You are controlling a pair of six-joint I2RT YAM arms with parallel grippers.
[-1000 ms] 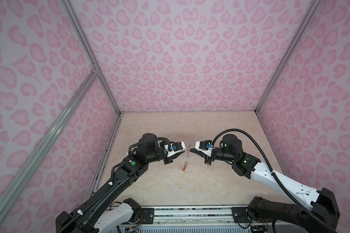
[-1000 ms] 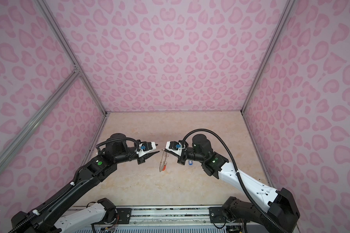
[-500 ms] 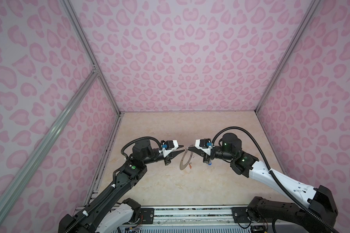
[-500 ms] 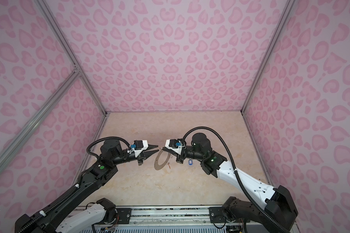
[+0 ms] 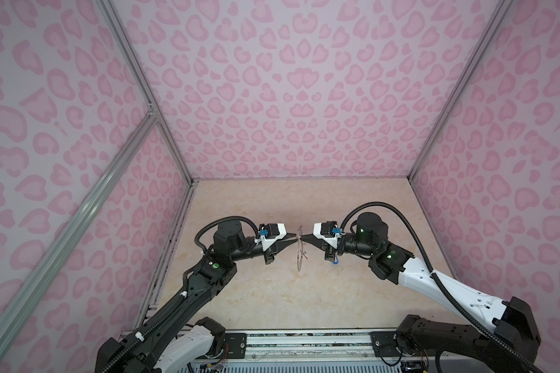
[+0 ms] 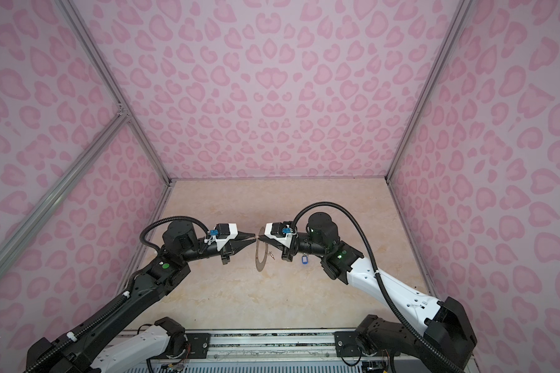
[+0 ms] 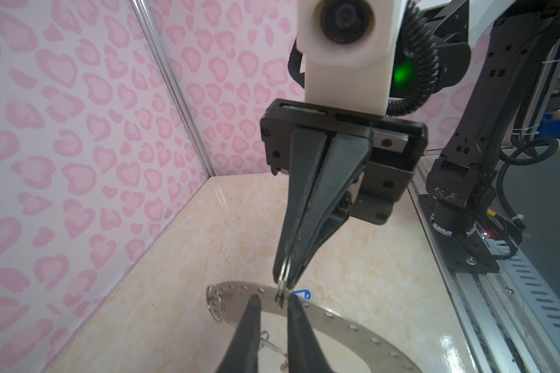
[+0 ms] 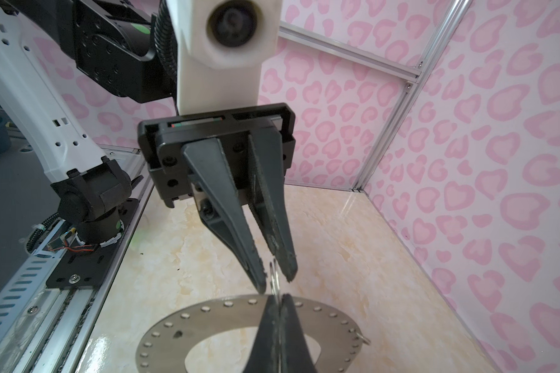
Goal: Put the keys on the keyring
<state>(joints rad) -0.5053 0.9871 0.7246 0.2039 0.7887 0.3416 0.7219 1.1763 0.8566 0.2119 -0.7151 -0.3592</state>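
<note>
The keyring (image 6: 256,258) hangs upright over the table, a flat grey disc (image 8: 207,319) with small holes round its rim (image 7: 337,318); in a top view it is edge-on (image 5: 299,258). My right gripper (image 8: 277,300) is shut on a thin wire loop (image 8: 274,281) at the disc's upper edge. My left gripper (image 7: 274,298) faces it tip to tip (image 5: 294,239), its jaws a narrow gap apart, with that loop between them. A key with a blue tag (image 6: 305,259) lies on the table under my right gripper. A small silver key (image 7: 272,347) shows beside the disc.
A second wire loop (image 7: 215,303) sits further round the disc's rim. Pink patterned walls (image 5: 272,97) close in the marble-look table (image 5: 304,297) at the back and both sides. The arms' mounting rail (image 5: 304,339) runs along the front edge.
The left jaws have narrowed round the wire loop. The disc has turned from showing its face half a second ago to edge-on. The right gripper has kept its hold.
</note>
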